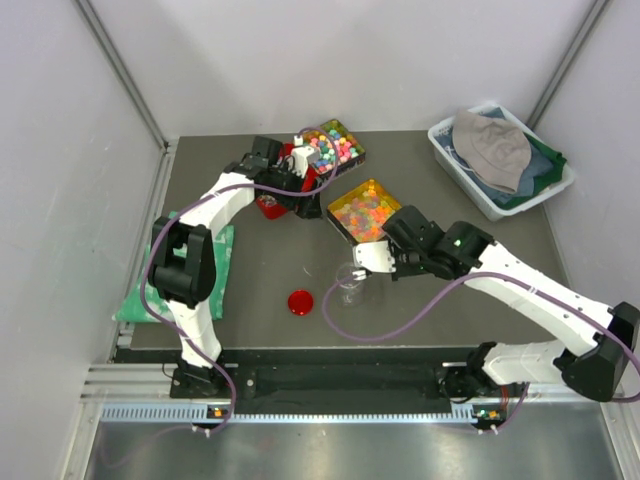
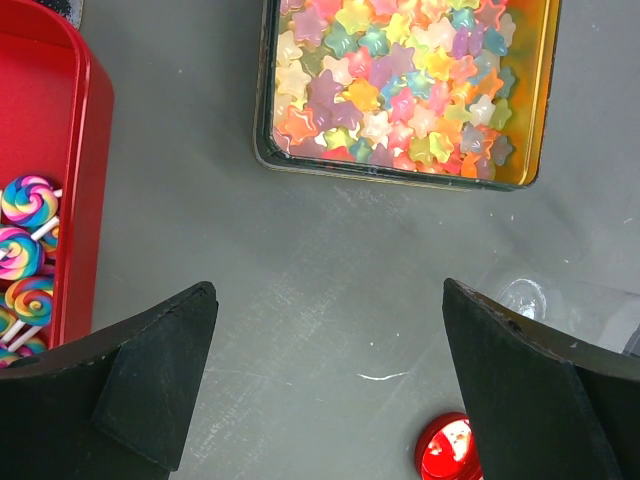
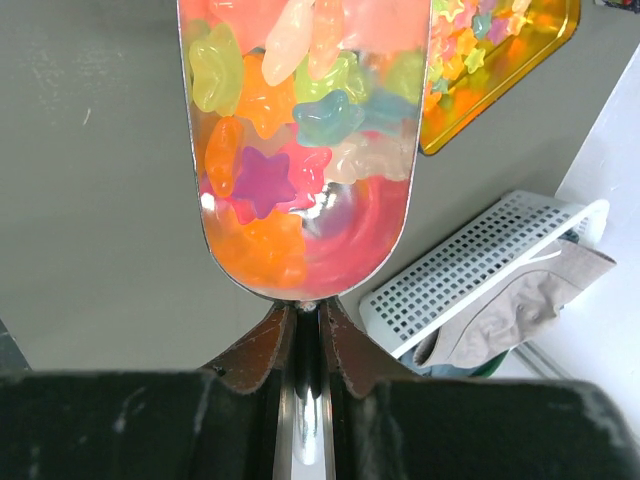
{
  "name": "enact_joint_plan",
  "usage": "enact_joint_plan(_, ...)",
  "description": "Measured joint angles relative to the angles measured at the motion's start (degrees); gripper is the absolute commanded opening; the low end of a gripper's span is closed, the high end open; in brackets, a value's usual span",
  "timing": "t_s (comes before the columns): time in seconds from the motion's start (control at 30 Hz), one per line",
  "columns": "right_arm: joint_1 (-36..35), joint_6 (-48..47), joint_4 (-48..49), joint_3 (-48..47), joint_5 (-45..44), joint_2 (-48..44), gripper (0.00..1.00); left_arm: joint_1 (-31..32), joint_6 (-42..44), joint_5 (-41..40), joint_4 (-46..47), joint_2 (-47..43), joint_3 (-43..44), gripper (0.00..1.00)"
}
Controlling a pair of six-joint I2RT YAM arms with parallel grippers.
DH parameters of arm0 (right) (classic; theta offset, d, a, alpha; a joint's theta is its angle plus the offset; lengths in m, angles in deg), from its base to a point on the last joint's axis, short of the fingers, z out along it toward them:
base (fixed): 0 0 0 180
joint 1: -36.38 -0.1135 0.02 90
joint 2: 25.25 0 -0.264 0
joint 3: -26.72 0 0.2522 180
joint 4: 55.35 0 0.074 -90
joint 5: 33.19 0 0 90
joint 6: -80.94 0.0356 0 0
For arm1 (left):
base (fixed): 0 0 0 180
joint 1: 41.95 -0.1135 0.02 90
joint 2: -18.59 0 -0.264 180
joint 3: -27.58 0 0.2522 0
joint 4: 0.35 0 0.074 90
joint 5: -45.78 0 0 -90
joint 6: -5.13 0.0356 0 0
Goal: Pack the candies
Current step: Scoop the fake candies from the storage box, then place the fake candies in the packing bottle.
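The candies (image 1: pixel 364 209) are small glossy star pieces in orange, pink, yellow and green, filling a gold tray (image 1: pixel 340 200) at mid-table. The left wrist view shows that tray (image 2: pixel 545 90) with its candies (image 2: pixel 390 85) beyond my left gripper (image 2: pixel 328 300), which is open over bare table. That left gripper (image 1: pixel 300 170) hangs at the back. My right gripper (image 3: pixel 307 310) is shut on the handle of a metal scoop (image 3: pixel 345 255) heaped with candies (image 3: pixel 290 120). Seen from above, the right gripper (image 1: pixel 372 258) is just above a clear jar (image 1: pixel 350 288).
A red box (image 2: pixel 80 180) of swirl lollipops (image 2: pixel 25 235) lies left of the left gripper. A black tin (image 1: pixel 334 146) of pastel balls stands at the back. A red lid (image 1: pixel 300 302) lies near the front. A white basket (image 1: pixel 455 170) of cloths sits back right, a green mat (image 1: pixel 135 300) at the left.
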Motion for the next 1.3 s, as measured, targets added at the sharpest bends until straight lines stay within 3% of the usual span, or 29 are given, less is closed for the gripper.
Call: enact_joint_plan(1.3, -9.0, -5.2, -3.0, -1.9, -13.9, 5.9, 0.0, -1.3, 0.0, 0.9, 0.4, -0.1, -0.5, 0.99)
